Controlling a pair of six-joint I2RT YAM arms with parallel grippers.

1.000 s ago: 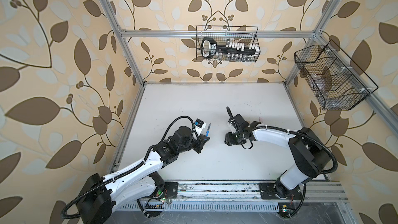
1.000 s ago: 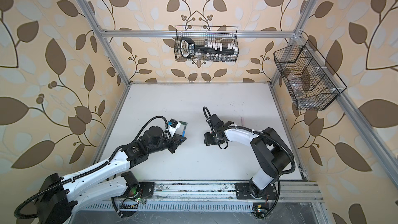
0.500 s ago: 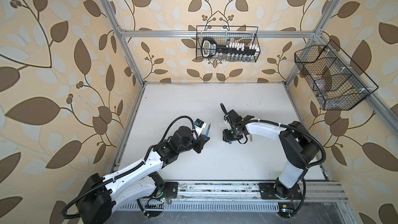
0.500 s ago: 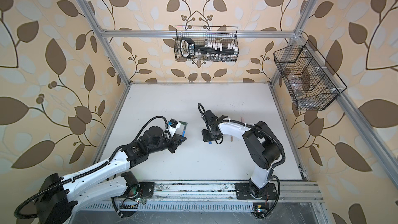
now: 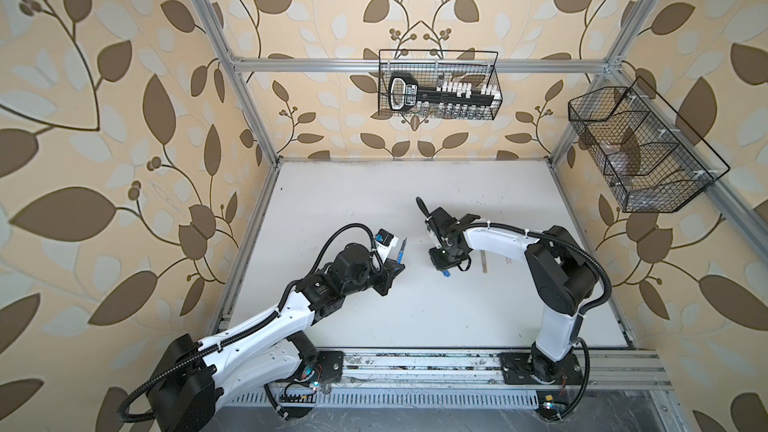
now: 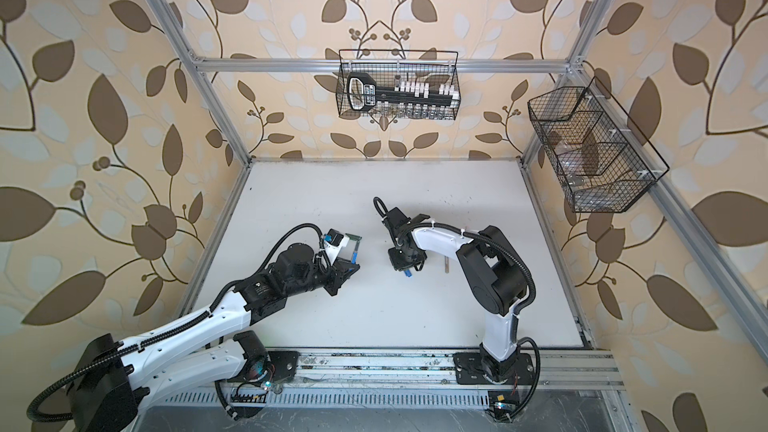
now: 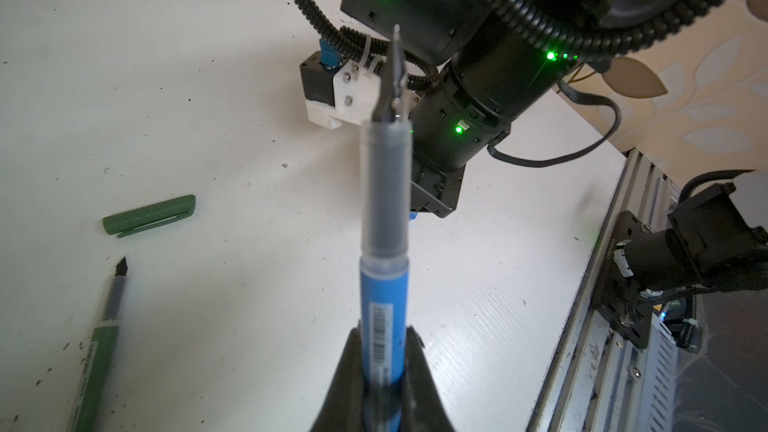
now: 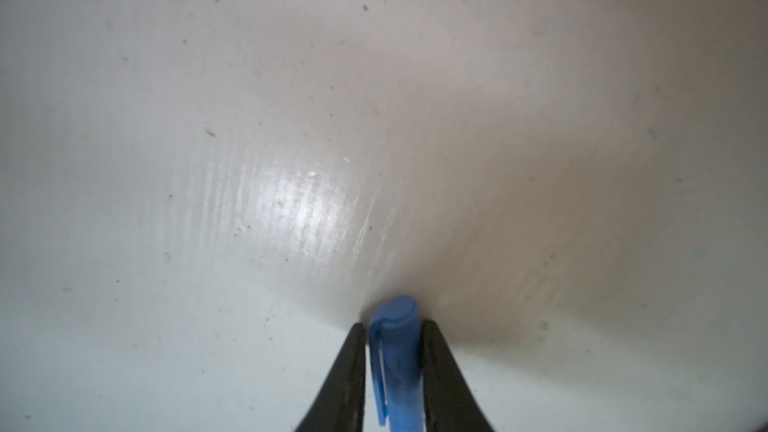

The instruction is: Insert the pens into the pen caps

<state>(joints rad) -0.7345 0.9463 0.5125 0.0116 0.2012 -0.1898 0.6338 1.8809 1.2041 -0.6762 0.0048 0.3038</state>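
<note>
- Leaf-patterned beige wallpaper (image 5: 124, 118) is seen around a white, ink-flecked counter (image 5: 415, 317).
- A slim blue plastic pen (image 7: 384, 284) with a grey neck and dark pointed nib is pinched at its barrel by the left claw (image 7: 382, 351). It is held clear of the counter, with the nib aimed toward the right arm.
- A short blue plastic cap (image 8: 399, 313) with a clip is pinched between the jaws of the right claw (image 8: 394, 326), low over the counter.
- A dark green plastic cap (image 7: 148, 216) and a green pen (image 7: 99, 347) are seen lying apart on the counter, not yet joined.
- The cap end seen beyond the jaws looks closed. If the mouth faces back into the claw, the nib would be blocked and a regrasp needed.
- If nib and mouth are brought together off-axis, the nib could be bent, or the cap levered out and dropped.
</note>
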